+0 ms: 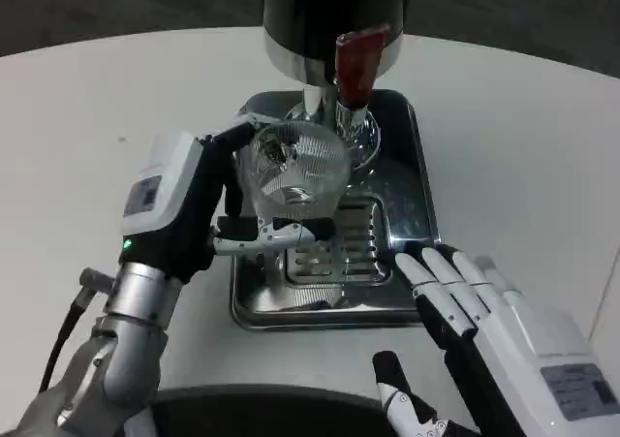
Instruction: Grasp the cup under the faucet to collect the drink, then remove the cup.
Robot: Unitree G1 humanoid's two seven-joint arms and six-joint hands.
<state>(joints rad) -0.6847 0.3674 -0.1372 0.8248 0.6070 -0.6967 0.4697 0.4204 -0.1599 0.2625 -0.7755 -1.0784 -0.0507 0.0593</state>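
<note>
Up close — red tap lever (356, 61) over held cup (295, 171)

You can read no text here: the grey labels on the backs of the left hand (179, 209) and right hand (504, 330) are too blurred.

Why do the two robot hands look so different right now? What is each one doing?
The left robot hand is wrapped around the clear cup, holding it up by the faucet; the right robot hand holds nothing. The left one's fingers curl around the cup, while the right one's fingers stretch out flat and apart, beside the metal tray. The left one is over the tray; the right one sits nearer the table's front edge. Both are white and black.
</note>
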